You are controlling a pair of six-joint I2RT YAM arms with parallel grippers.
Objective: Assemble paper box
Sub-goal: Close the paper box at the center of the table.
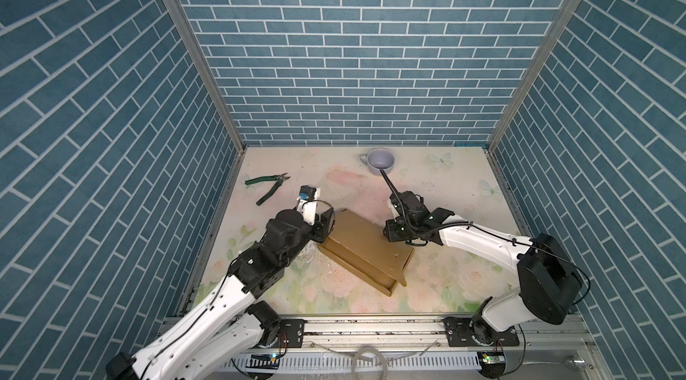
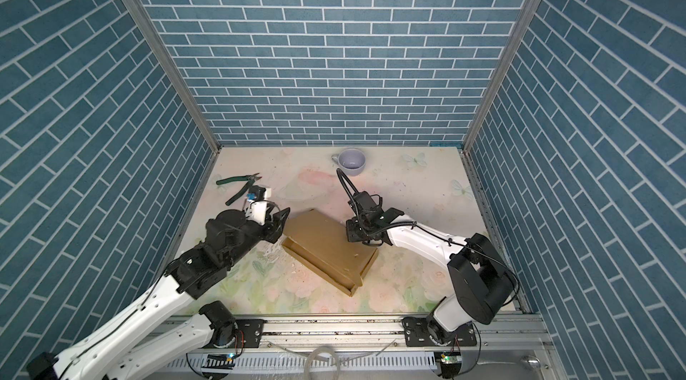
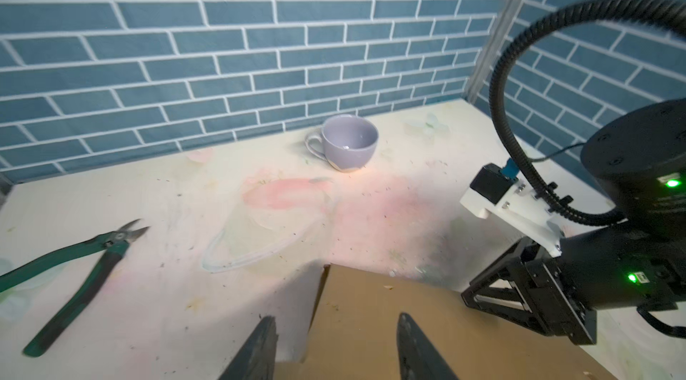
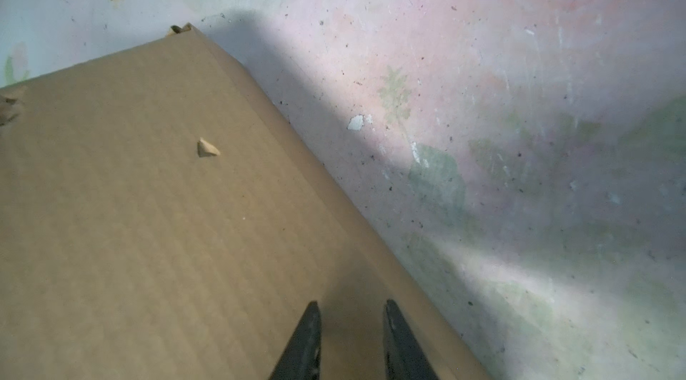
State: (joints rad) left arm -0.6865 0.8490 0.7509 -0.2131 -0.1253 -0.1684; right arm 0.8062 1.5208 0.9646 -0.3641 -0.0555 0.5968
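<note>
Cardboard box [image 1: 365, 248]: centre frame, not fully closed;
Left gripper [image 3: 336, 318]: half open, moving in the air near its corner;
Right gripper [image 4: 350, 303]: parted, empty, above it.

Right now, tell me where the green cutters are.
In a top view, the green cutters lie far left on the table, by the left wall, left of the cup.

The floral table [image 1: 445, 177] carries three things — paper box [image 1: 365, 248], lilac cup [image 1: 380, 161], green cutters [image 1: 276, 181].
</note>
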